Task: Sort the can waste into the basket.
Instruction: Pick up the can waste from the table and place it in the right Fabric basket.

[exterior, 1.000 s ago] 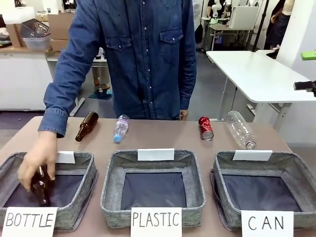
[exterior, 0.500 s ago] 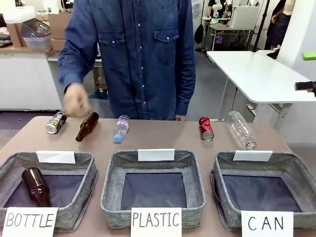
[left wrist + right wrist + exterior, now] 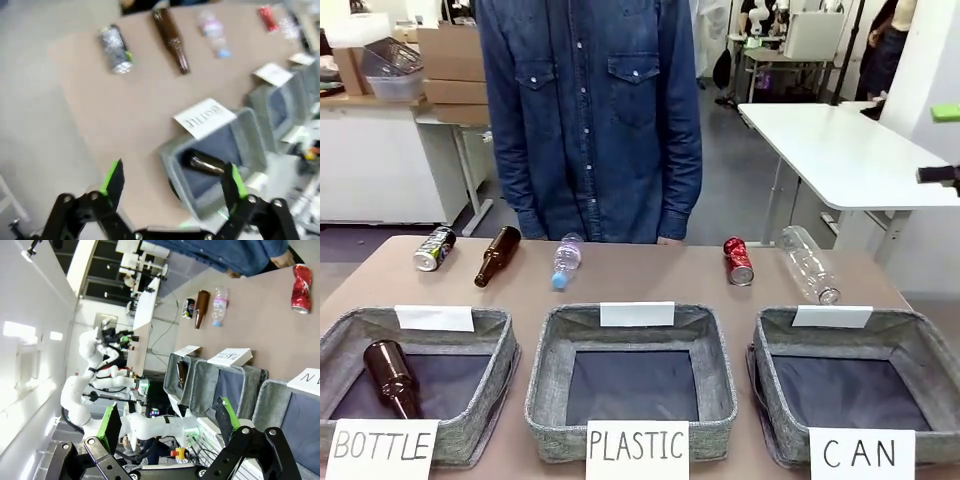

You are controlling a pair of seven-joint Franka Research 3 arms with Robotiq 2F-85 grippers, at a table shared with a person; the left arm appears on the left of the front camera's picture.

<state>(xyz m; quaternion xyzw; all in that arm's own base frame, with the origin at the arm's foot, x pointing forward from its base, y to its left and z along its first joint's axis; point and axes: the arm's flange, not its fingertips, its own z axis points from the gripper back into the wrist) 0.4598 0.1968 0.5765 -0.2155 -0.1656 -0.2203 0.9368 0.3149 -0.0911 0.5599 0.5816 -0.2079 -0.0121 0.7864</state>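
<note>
Both of your grippers are spread wide. The left gripper [image 3: 174,177] hangs over the left edge of the brown table [image 3: 640,285], and the right gripper [image 3: 167,415] is held well off from the baskets.

A bare strip of tabletop runs between the far row of items and the three baskets along the near edge. The shiny red dented can [image 3: 737,260] lies far right, beside a large clear plastic bottle [image 3: 807,263]. The dark dented can with yellow-green marks [image 3: 434,248] lies far left, near the table's left edge.

The grey woven basket signed "CAN" [image 3: 763,350] sits near right, its dark floor showing. The alike basket signed "BOTTLE" [image 3: 506,345] holds a brown glass bottle [image 3: 390,377].
</note>
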